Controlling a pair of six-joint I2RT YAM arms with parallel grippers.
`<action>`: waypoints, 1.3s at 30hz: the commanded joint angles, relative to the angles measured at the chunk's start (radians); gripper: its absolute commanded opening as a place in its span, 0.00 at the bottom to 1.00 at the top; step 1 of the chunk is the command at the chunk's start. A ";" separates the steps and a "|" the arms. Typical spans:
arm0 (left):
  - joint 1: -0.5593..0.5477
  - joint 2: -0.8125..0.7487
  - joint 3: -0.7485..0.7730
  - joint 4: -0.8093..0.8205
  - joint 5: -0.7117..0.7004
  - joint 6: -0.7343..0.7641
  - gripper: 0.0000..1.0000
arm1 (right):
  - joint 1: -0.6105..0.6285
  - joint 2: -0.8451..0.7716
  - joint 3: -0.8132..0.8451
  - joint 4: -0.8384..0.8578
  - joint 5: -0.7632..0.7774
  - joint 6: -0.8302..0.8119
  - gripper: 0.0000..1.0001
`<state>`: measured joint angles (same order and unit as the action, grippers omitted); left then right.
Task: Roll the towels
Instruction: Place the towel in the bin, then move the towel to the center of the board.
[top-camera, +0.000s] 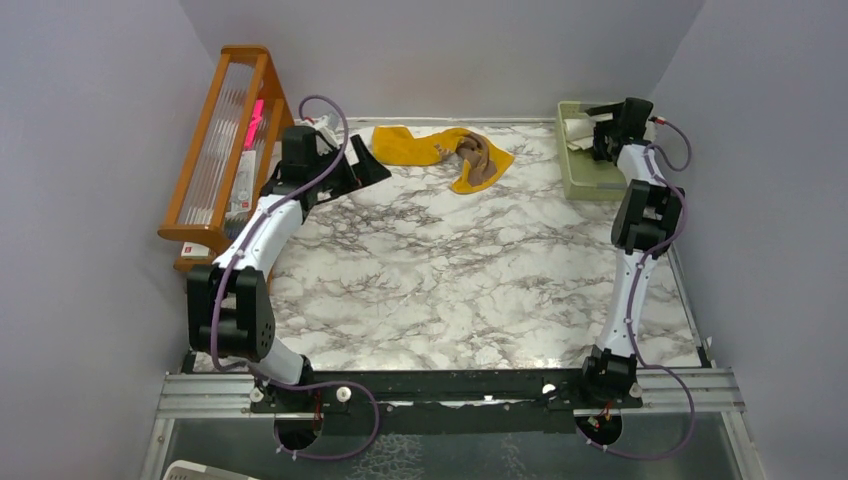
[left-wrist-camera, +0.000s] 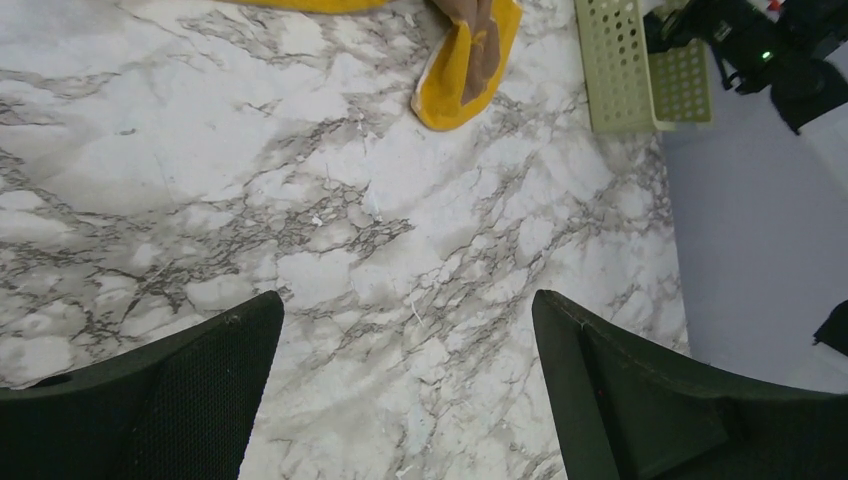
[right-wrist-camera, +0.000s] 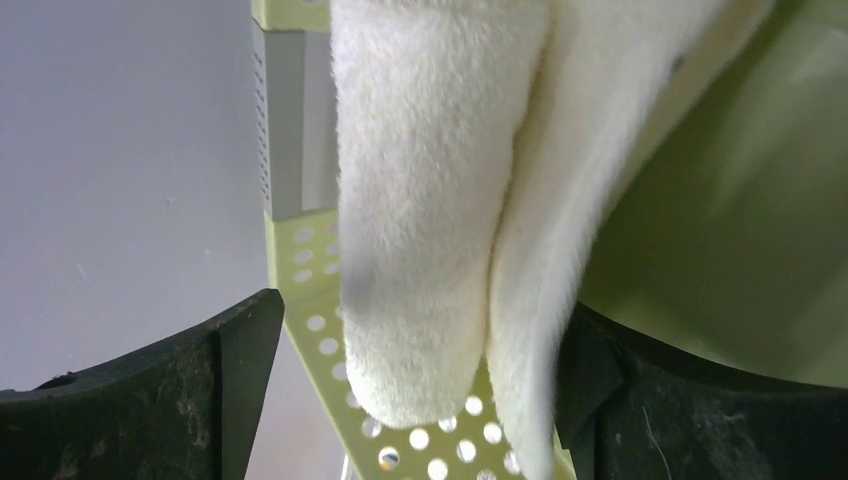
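Note:
The cream-white towel (right-wrist-camera: 440, 200) is rolled and lies between the fingers of my right gripper (right-wrist-camera: 415, 340) in the pale green basket (right-wrist-camera: 320, 260). The jaws stand open, with a gap on the left side and the towel's edge brushing the right finger. From above, this gripper (top-camera: 600, 130) is at the basket (top-camera: 590, 180), back right. The mustard yellow towel (top-camera: 420, 145) lies spread at the back of the table, the brown towel (top-camera: 478, 158) crumpled on its right end. My left gripper (top-camera: 365, 165) hovers open beside the yellow towel's left end, holding nothing (left-wrist-camera: 405, 330).
A wooden rack (top-camera: 225, 140) leans against the left wall at the back. The basket (left-wrist-camera: 620, 70) sits against the right wall. The marble table (top-camera: 450, 280) stretches between the two arms.

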<state>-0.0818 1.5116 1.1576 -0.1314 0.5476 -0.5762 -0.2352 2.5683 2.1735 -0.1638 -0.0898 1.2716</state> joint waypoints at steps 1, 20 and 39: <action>-0.109 0.090 0.090 -0.028 -0.126 0.052 0.99 | -0.004 -0.137 -0.001 -0.168 0.018 0.020 0.96; -0.472 0.930 0.861 -0.085 -0.613 0.022 0.92 | 0.004 -0.836 -0.803 0.091 -0.208 -0.102 1.00; -0.484 0.509 0.395 -0.004 -0.503 0.223 0.00 | 0.326 -1.424 -1.437 0.156 0.048 -0.543 0.96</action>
<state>-0.5671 2.2890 1.7733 -0.1890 -0.0471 -0.4194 -0.0235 1.0870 0.7238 -0.0525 -0.1394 0.8749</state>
